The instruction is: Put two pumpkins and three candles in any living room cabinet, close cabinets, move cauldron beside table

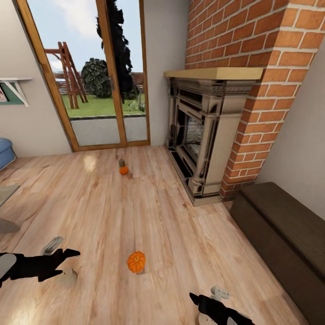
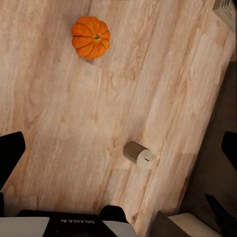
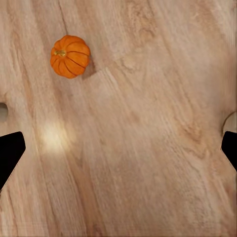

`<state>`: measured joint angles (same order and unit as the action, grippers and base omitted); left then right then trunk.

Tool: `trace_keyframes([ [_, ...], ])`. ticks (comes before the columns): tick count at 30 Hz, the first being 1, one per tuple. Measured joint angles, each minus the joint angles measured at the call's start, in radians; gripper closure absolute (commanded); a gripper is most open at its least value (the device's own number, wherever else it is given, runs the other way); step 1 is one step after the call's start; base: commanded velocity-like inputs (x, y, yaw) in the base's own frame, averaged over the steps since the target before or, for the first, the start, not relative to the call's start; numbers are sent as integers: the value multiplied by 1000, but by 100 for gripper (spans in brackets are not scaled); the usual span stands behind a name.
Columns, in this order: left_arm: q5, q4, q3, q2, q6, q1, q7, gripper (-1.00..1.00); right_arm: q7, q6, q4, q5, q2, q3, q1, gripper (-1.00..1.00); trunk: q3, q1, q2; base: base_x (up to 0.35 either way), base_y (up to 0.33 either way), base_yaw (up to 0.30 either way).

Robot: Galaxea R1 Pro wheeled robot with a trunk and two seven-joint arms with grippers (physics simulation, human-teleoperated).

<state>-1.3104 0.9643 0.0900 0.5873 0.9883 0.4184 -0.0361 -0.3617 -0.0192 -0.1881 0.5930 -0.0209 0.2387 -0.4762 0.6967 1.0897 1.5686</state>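
**Head view: pumpkins and candles sitting loose on the floor, both claws empty**

Head view is showing a living room with a wooden floor (image 1: pixel 113 212), a brick fireplace (image 1: pixel 203 135) and a glass door (image 1: pixel 97 76) to a garden. The near pumpkin (image 1: pixel 136 261) is sitting on the floor between the two arms, well apart from both. A second pumpkin (image 1: pixel 123 170) is resting farther off toward the door, with a small grey candle (image 1: pixel 121 162) just behind it, seemingly touching. Another candle (image 1: pixel 67 276) is standing upright just beside the left claw (image 1: pixel 67 259). The long dark cabinet (image 1: pixel 284 239) is running along the right wall, its fronts looking shut.

The left claw is hovering over the floor with its fingers spread wide and nothing between them; in the left wrist view the upright candle (image 2: pixel 138 153) is standing below and between the finger tips. The right claw (image 1: pixel 201 301) is likewise gaping and empty, with the near pumpkin (image 3: pixel 70 56) lying off to one side in its wrist view.

Judging by looks, the pumpkin is seeming rigid and light, its ribbed round body likely to slip unless it is pinched across the widest middle; the short stem is looking too small to grip. The candle is appearing stiff and smooth and is standing upright, so closing across its curved sides should be holding it best.

Mirrored lettering reading GALAXEA is showing on the left arm's housing (image 2: pixel 79 222) in the left wrist view.
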Motion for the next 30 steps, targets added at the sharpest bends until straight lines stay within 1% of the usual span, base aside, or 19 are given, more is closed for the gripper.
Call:
trace_keyframes([
  [4, 0, 0, 0, -1, 0, 0, 0, -100, -1, 0, 0, 0, 0, 0, 0, -100, -2, 0, 0, 191, -1, -209],
  [11, 0, 0, 0, -1, 0, 0, 0, -100, -4, -1, 0, 2, 0, -3, 0, -100, -3, 0, 0, 209, 3, -37],
  [15, 0, 0, 0, -1, 0, 0, 0, -100, -3, -1, 0, 2, 0, -3, 0, -100, -5, 0, 0, 191, 94, -150],
  [18, 0, 0, 1, -1, 0, 0, 0, -100, -3, -1, 0, 2, 0, -3, 0, -100, -7, 0, 0, 68, 35, -124],
  [25, 0, 0, 0, -1, 0, 0, 0, -100, 13, 8, 7, 5, 0, -7, 0, -100, -8, 1, 0, 34, 5, -18],
  [28, 0, 0, 0, -1, 0, 0, 0, -100, 55, 11, 13, 9, 0, -11, 0, -100, -8, 1, 0, 4, 0, -2],
  [30, 0, 1, -1, -1, 0, 0, 0, -100, 162, 10, 14, 11, 1, -12, 0, -100, -8, 1, 0, 1, 0, 0],
])
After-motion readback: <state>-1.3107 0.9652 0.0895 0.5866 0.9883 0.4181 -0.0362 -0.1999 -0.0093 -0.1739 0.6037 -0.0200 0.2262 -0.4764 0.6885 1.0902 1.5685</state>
